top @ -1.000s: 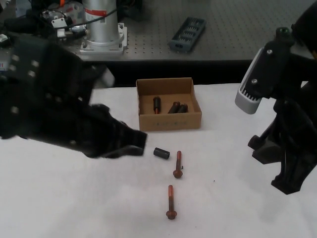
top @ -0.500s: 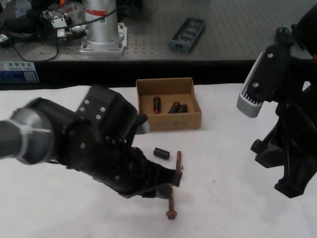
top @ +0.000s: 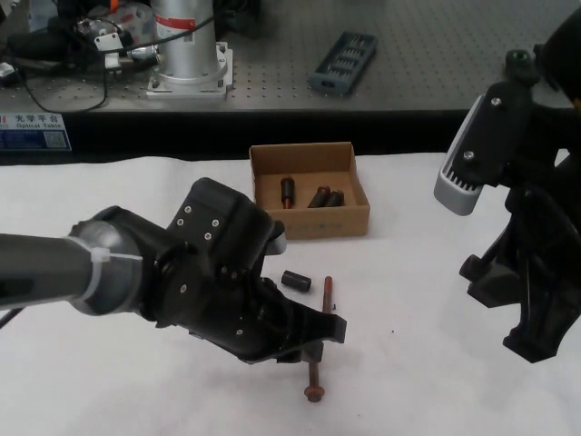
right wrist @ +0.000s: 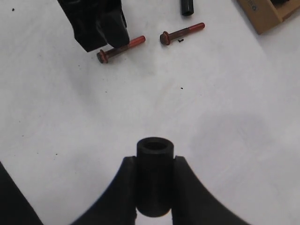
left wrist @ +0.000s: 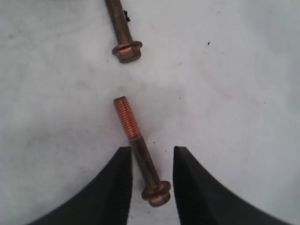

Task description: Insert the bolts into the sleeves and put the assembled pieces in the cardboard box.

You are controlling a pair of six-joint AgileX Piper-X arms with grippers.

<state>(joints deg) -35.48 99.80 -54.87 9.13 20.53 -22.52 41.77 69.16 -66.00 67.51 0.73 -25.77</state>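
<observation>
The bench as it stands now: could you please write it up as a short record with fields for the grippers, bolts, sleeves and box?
left gripper: open, coming down to the near bolt
right gripper: shut on the held sleeve
far bolt: loose on the white cloth
loose sleeve: on the cloth, beside the far bolt's tip
cardboard box: holds three dark pieces
</observation>
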